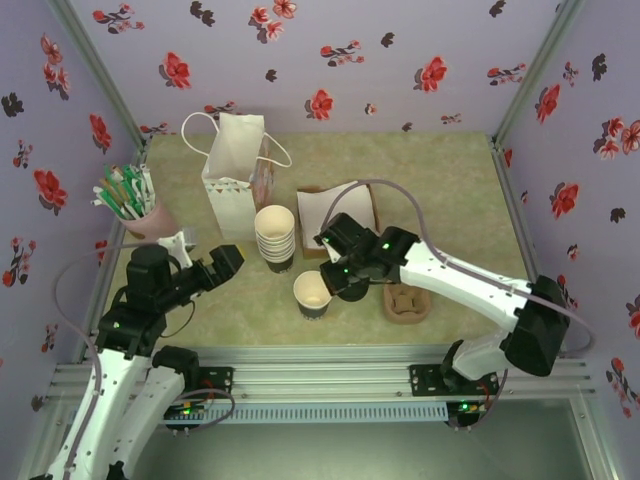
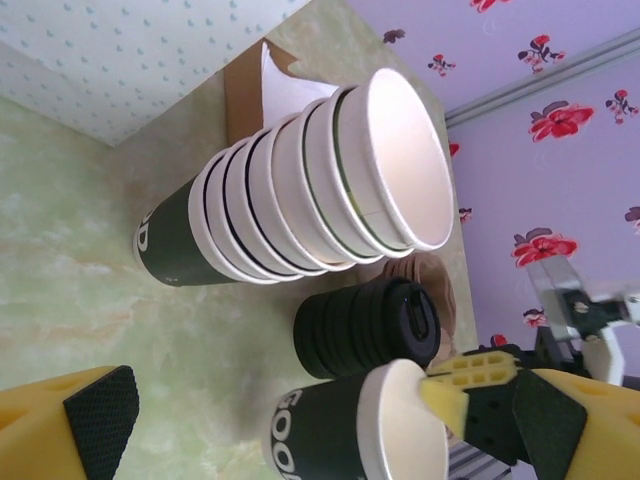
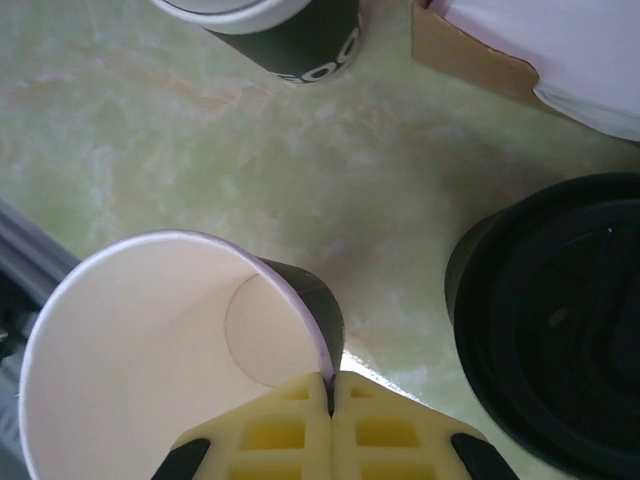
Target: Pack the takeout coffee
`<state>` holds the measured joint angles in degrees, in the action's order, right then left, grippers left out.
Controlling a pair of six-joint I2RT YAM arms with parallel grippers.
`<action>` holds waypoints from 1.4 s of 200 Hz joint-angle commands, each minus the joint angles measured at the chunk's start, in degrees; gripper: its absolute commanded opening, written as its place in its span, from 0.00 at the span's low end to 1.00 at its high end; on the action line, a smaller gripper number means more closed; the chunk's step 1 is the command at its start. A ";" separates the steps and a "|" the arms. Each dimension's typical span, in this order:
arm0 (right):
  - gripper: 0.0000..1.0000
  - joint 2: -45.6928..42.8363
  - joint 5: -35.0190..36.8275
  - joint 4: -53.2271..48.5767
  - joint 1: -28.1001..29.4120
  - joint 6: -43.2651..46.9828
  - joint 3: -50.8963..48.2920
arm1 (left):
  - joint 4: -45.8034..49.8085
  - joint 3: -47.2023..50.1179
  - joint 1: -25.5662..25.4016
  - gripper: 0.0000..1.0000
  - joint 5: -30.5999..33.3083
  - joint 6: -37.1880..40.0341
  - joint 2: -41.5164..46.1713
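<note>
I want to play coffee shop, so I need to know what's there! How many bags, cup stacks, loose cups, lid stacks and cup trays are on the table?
paper bag: 1
stack of cups: 1
loose cup: 1
stack of black lids: 1
brown cup tray: 1
Total: 5

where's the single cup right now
In the top view the single paper cup stands lidless near the table's front middle, just in front and right of the stack of cups, its rim pinched by the right pincer.
</note>
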<state>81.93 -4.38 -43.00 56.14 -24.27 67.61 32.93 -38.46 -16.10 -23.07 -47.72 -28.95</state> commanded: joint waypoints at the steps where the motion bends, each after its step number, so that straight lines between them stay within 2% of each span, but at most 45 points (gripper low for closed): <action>1: 0.07 2.05 4.35 4.51 0.71 -1.57 -1.43 | -3.38 1.85 -1.57 0.99 0.21 -1.82 0.03; 32: 0.10 5.46 5.46 6.65 1.00 -2.17 -2.48 | -4.43 4.30 -6.23 0.99 3.14 -3.22 -0.49; 54: 0.19 6.46 5.56 6.97 1.29 -2.35 -2.66 | -5.14 5.24 -11.30 0.99 6.89 -4.39 -1.16; 92: 0.31 4.67 6.39 5.23 1.34 -2.48 -1.56 | -12.43 8.24 -21.13 0.99 12.54 -7.76 -4.36; 131: 0.56 0.98 6.60 -0.61 1.41 -1.86 2.47 | -13.53 3.61 -32.71 0.99 19.82 -6.78 -12.64; 159: 0.85 -3.48 7.71 -5.04 1.31 -1.29 3.67 | -12.65 0.07 -39.06 0.99 23.96 -6.33 -16.27; 173: 0.99 -5.53 10.89 -7.33 1.15 -1.31 3.83 | -12.13 -1.25 -40.68 0.99 24.88 -6.34 -17.73; 190: 0.99 -6.91 15.41 -10.44 0.41 -0.92 5.26 | -10.60 -3.45 -41.98 0.99 25.26 -6.07 -19.80; 211: 0.99 -7.64 25.12 -13.41 -0.30 -4.78 6.32 | -10.91 -5.16 -44.25 0.99 27.09 -5.90 -21.92; 262: 0.99 -7.63 24.65 -8.45 -5.06 -1.63 2.35 | -8.71 -9.53 -45.95 0.99 28.95 -2.94 -27.73; 274: 0.99 -6.94 23.90 -7.71 -5.61 0.59 2.29 | -7.14 -10.76 -45.91 0.99 29.80 -1.59 -27.84; 280: 0.99 -6.41 21.01 -7.81 -6.11 1.49 2.57 | -6.31 -11.14 -45.95 0.99 30.52 -1.04 -27.63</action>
<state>74.63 17.63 -52.18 51.16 -26.09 70.87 23.18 -46.09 -61.67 3.62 -52.45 -56.80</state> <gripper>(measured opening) 0.992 0.991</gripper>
